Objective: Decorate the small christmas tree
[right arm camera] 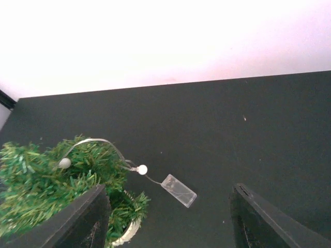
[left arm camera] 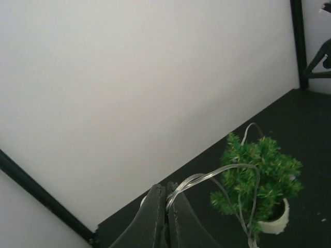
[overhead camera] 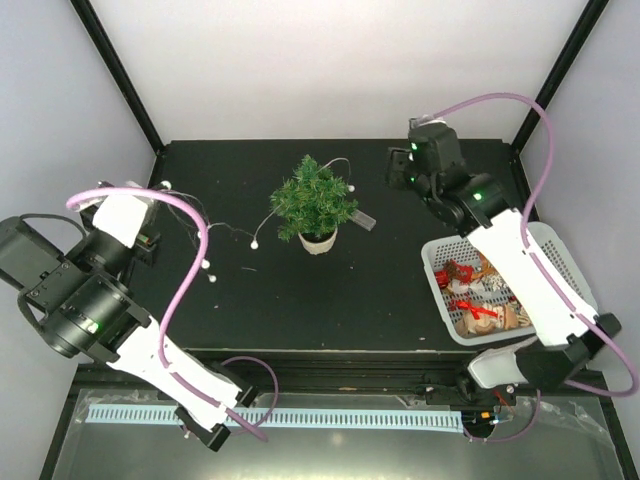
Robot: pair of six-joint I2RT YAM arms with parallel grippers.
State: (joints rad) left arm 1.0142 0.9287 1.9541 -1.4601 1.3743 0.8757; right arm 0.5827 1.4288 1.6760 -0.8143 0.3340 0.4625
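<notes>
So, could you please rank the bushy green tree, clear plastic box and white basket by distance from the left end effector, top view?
1. Small green christmas tree, centre.
2. Clear plastic box, right of it.
3. White basket, far right.

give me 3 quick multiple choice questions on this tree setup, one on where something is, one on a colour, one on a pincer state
1. In the top view, where is the white basket relative to the small christmas tree?
A) left of it
B) behind it
C) right of it

2. What colour is the tree's pot?
A) red
B) white
C) black

3. What state is the left pincer in?
A) shut on the light string
B) wide open
C) shut on an ornament

Answers:
1 C, the basket lies by the right arm, apart from the tree.
2 B, the round pot under the branches is white.
3 A, the left wrist view shows its fingers closed with the clear wire pinched between them.
</notes>
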